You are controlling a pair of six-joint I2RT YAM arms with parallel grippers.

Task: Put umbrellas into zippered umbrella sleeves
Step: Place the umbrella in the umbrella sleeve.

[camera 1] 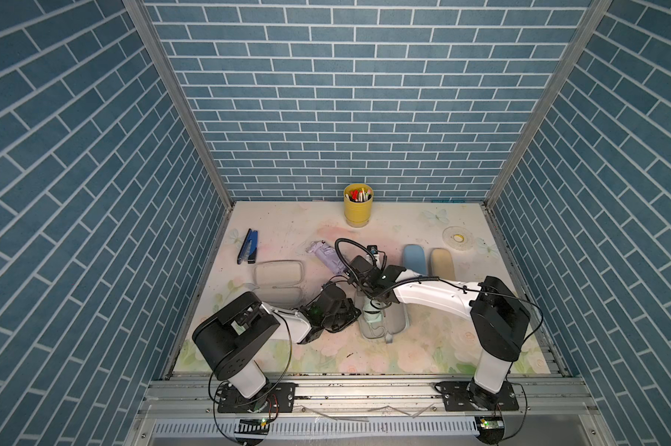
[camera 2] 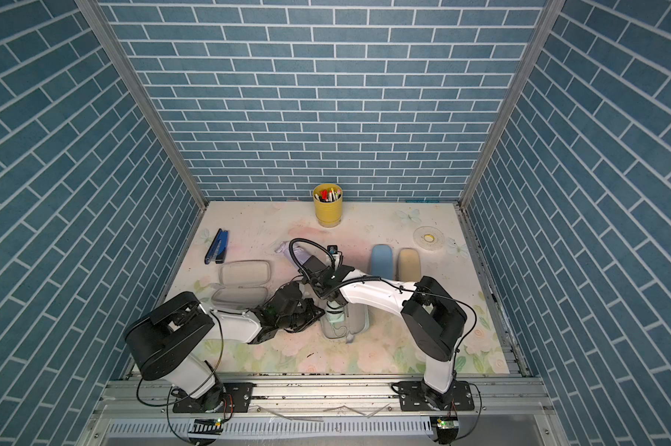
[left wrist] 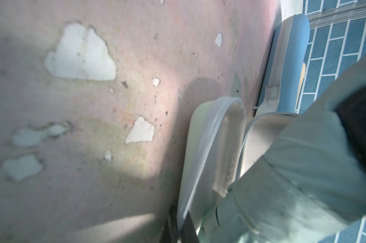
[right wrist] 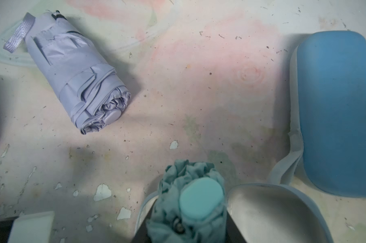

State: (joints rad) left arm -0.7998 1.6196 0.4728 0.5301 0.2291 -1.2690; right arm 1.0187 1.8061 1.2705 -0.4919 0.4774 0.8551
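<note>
Mint green umbrella (right wrist: 201, 199) at its open mint sleeve (camera 1: 397, 322), both my grippers on the job.

My right gripper (right wrist: 188, 229) grasps the mint green umbrella from both sides. The roll stands in the left half of the mint sleeve, at the middle front of the table (camera 1: 422, 359); I cannot tell whether it touches the bottom. My left gripper (left wrist: 181, 227) is clenched tight on the zip rim of that same half. The other half lies flat beside it, grey-white inside. The lilac umbrella (camera 1: 328, 256) lies on its side farther back, apart from everything. Another open sleeve (camera 1: 277, 272) lies to my left. The light blue sleeve (camera 1: 414, 260) and tan sleeve (camera 1: 443, 262) lie closed, side by side, to my right.
</note>
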